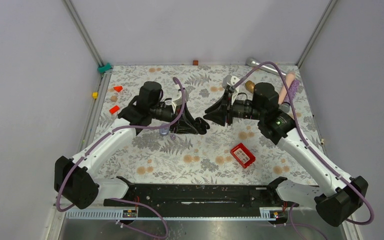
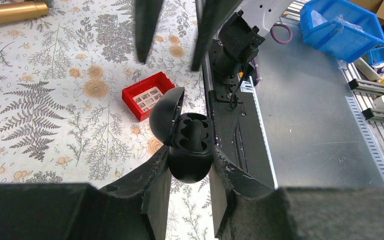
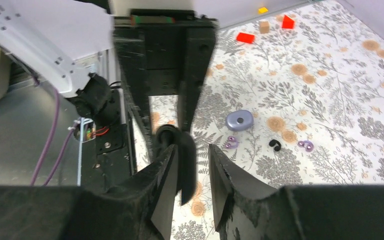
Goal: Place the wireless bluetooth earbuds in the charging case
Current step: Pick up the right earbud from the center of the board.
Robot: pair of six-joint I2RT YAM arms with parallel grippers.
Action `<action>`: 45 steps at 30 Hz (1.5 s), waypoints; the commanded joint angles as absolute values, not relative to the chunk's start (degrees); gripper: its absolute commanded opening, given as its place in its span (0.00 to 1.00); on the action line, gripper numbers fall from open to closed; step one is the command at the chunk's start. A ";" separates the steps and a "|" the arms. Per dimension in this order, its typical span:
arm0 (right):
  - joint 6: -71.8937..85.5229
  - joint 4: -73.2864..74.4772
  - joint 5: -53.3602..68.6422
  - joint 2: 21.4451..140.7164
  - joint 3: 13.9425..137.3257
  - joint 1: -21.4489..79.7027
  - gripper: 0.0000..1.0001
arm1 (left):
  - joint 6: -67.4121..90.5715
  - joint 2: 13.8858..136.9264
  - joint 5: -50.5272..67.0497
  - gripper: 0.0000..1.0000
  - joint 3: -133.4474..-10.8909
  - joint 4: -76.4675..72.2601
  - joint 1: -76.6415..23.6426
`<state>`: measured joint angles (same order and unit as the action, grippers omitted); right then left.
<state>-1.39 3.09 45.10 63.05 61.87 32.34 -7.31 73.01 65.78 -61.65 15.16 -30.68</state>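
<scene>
My left gripper (image 2: 190,152) is shut on a black oval charging case (image 2: 190,155), held above the table with its lid (image 2: 166,117) swung open. Its sockets are dark and I cannot tell whether a bud sits in them. My right gripper (image 3: 194,150) faces it with its jaws apart. The case lid stands clear of them both. In the top view both grippers, left (image 1: 202,127) and right (image 1: 209,114), meet mid-table. On the cloth lie one black earbud (image 3: 275,145), two pale purple earbuds (image 3: 230,143) (image 3: 306,145) and a closed purple case (image 3: 239,120).
A red tray (image 1: 242,155) sits near the front right, and also shows in the left wrist view (image 2: 147,95). Small red blocks (image 1: 114,109) lie at the back left. A gold cylinder (image 2: 10,12) and other tools (image 1: 287,87) lie at the back right.
</scene>
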 commanded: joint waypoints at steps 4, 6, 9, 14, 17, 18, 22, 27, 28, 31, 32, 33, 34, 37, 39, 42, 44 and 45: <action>-1.41 -2.36 30.18 67.38 61.59 32.07 0.44 | -12.38 69.37 67.32 0.00 -66.45 19.34 -28.66; -3.11 -1.24 25.89 69.75 63.01 32.05 0.45 | -13.20 68.39 67.01 0.00 -66.70 20.32 -27.30; -5.46 2.17 22.90 75.20 66.20 32.07 0.44 | -15.38 66.67 66.41 0.00 -67.48 22.63 -24.95; -4.88 7.58 27.31 87.71 72.80 32.18 0.40 | -18.94 64.39 64.60 0.00 -69.00 26.66 -20.31; -3.64 10.85 27.97 96.47 78.92 33.07 0.36 | -18.09 63.59 64.39 0.00 -68.91 26.14 -18.34; -3.26 12.15 27.83 99.31 80.92 33.46 0.36 | -17.32 63.48 64.31 0.00 -68.69 25.42 -17.88; -1.51 16.32 28.89 108.71 88.68 33.90 0.35 | -14.71 62.86 63.79 0.00 -67.23 22.16 -16.85; 0.96 19.06 29.24 117.77 94.99 37.16 0.33 | -14.16 62.11 63.61 0.00 -66.50 20.90 -16.48; 2.10 19.47 29.04 119.42 96.06 37.35 0.32 | -14.07 61.99 63.94 0.00 -66.50 20.66 -16.38; 5.88 21.02 29.54 124.58 100.04 37.68 0.30 | -13.92 61.63 65.75 0.00 -66.78 20.49 -15.93; 7.21 21.44 29.78 126.09 101.38 37.68 0.29 | -13.82 61.55 66.06 0.00 -66.80 20.47 -15.75; 8.12 21.78 30.00 127.40 102.48 37.71 0.28 | -13.74 61.41 66.14 0.00 -66.87 20.48 -15.67; 9.04 22.04 30.27 128.49 103.49 37.91 0.27 | -13.57 61.20 66.21 0.00 -66.87 20.36 -15.38; 10.11 22.52 30.56 130.91 105.74 38.37 0.26 | -12.13 60.95 66.35 0.00 -66.25 18.80 -14.94; 10.44 23.17 30.56 132.07 107.19 38.64 0.26 | -10.91 60.95 66.93 0.00 -65.60 17.27 -14.53; 10.64 23.84 31.01 133.29 109.32 38.98 0.25 | -10.12 60.93 66.98 0.00 -65.20 16.19 -14.28; 10.73 24.08 31.41 133.79 110.24 39.01 0.25 | -9.94 60.95 67.12 0.00 -65.13 16.04 -14.18; 10.87 24.17 31.77 133.99 110.67 39.03 0.25 | -9.93 60.89 67.23 0.00 -65.19 16.06 -14.17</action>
